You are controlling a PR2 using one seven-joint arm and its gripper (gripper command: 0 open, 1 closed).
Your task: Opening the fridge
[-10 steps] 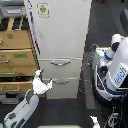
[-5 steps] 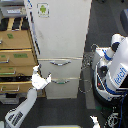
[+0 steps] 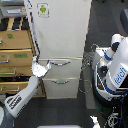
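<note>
The fridge (image 3: 62,35) is tall and white, with a green android sticker (image 3: 43,9) on its large upper door. Below are two drawers with curved silver handles, the upper handle (image 3: 60,62) above the lower handle (image 3: 60,81). My gripper (image 3: 41,68) is at the fridge's left edge, level with the upper drawer, just left of its handle. Its pale fingers look spread and hold nothing. My arm (image 3: 22,97) reaches up from the bottom left. The doors and drawers look shut; no interior shows.
A tan wooden drawer cabinet (image 3: 15,55) with green labels stands close against the fridge on the exterior view's left, right behind my gripper. A white-and-blue rounded robot (image 3: 114,70) with cables stands on the exterior view's right. Dark floor (image 3: 65,112) lies in front.
My gripper has risen along the fridge's left edge, from the level of the lower drawer to the upper drawer. The fridge and the other robot have not moved.
</note>
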